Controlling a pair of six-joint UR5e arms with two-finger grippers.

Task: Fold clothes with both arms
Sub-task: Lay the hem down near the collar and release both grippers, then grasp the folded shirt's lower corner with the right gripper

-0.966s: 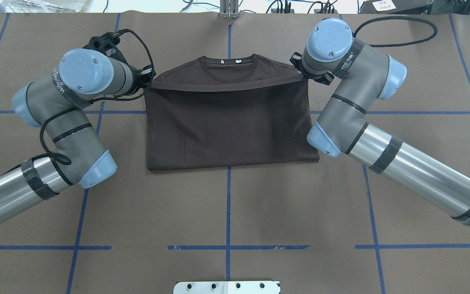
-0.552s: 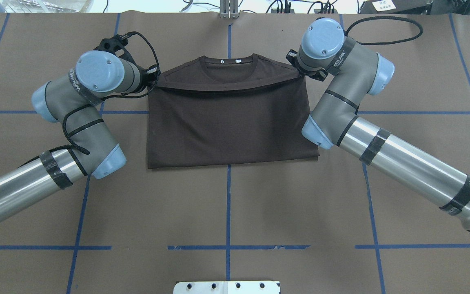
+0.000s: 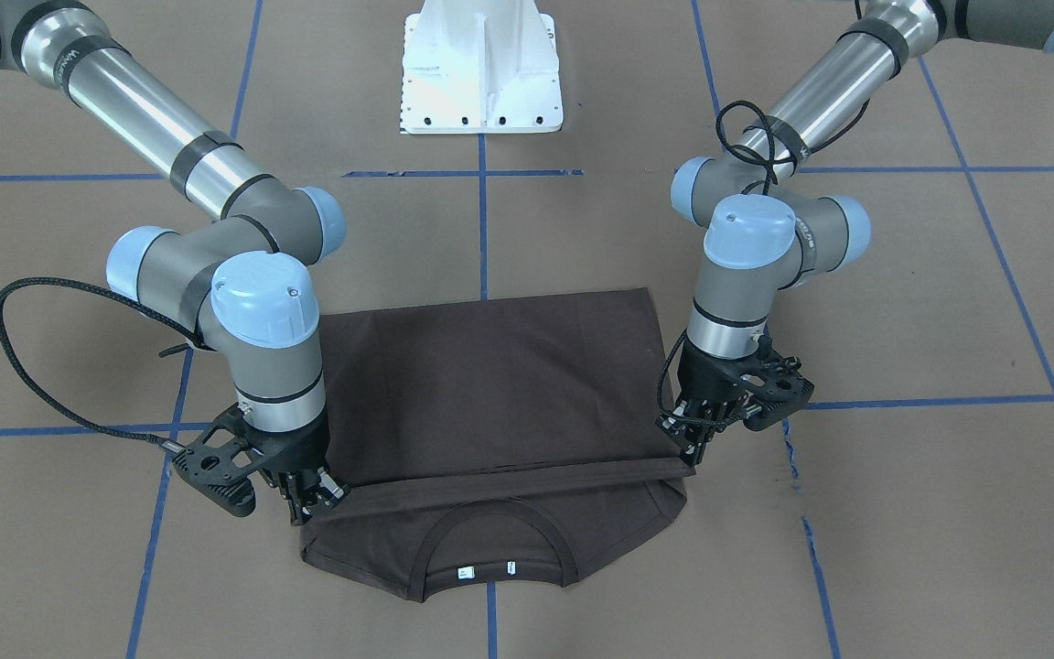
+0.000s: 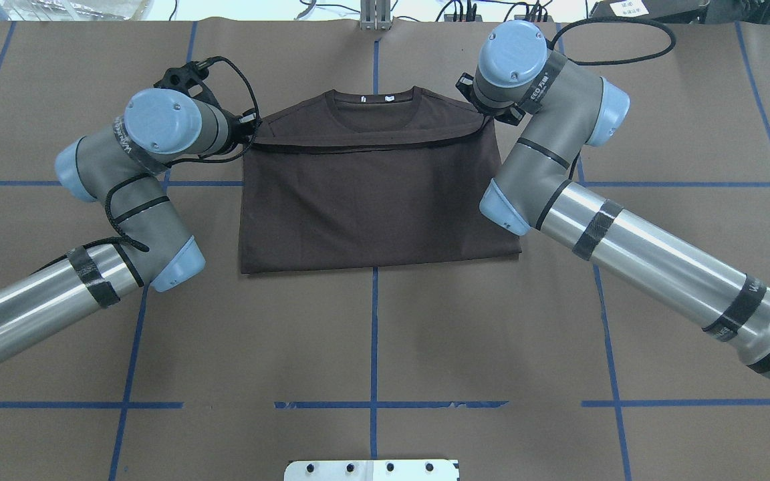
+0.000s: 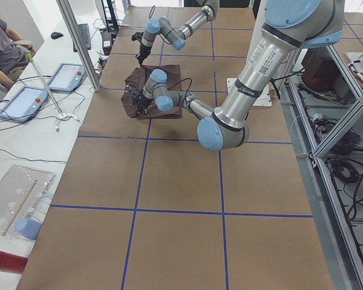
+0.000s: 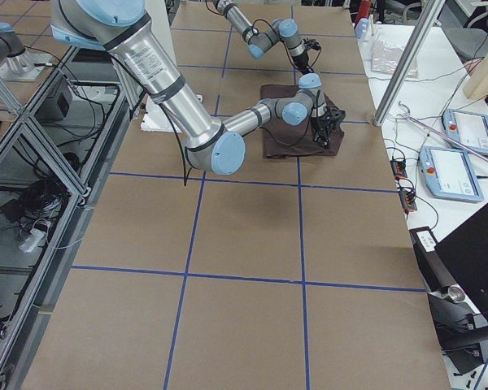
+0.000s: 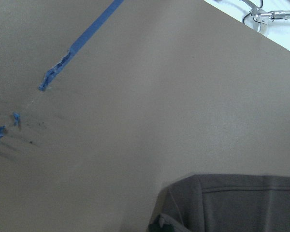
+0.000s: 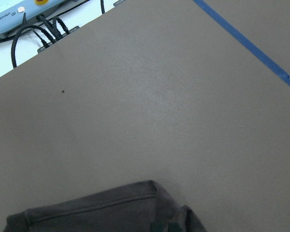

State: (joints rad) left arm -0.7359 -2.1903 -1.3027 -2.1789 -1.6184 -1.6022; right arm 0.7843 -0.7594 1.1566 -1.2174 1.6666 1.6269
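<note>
The dark brown T-shirt (image 4: 371,200) lies at the table's middle, its lower half folded up toward the collar (image 4: 375,100), where white tags (image 3: 463,574) show. My left gripper (image 4: 251,130) is shut on the hem corner at the shirt's left side; in the front-facing view it (image 3: 690,448) is on the right. My right gripper (image 4: 488,115) is shut on the other hem corner and shows on that view's left (image 3: 315,494). The hem runs slightly slack between them, just short of the collar. The wrist views show shirt corners (image 7: 241,203) (image 8: 96,212), table with blue tape, and equipment past its edge.
The brown table cover (image 4: 371,334) carries blue tape lines (image 4: 374,347). The white pedestal base (image 3: 481,64) stands at the robot's side. Past the far edge lie cables and tablets (image 5: 63,75), with a seated operator (image 5: 0,42) nearby.
Both arms have swung inward and toward the collar. The right gripper has moved farther from the robot with its hem corner, and the hem edge between the grippers has slackened a little.
</note>
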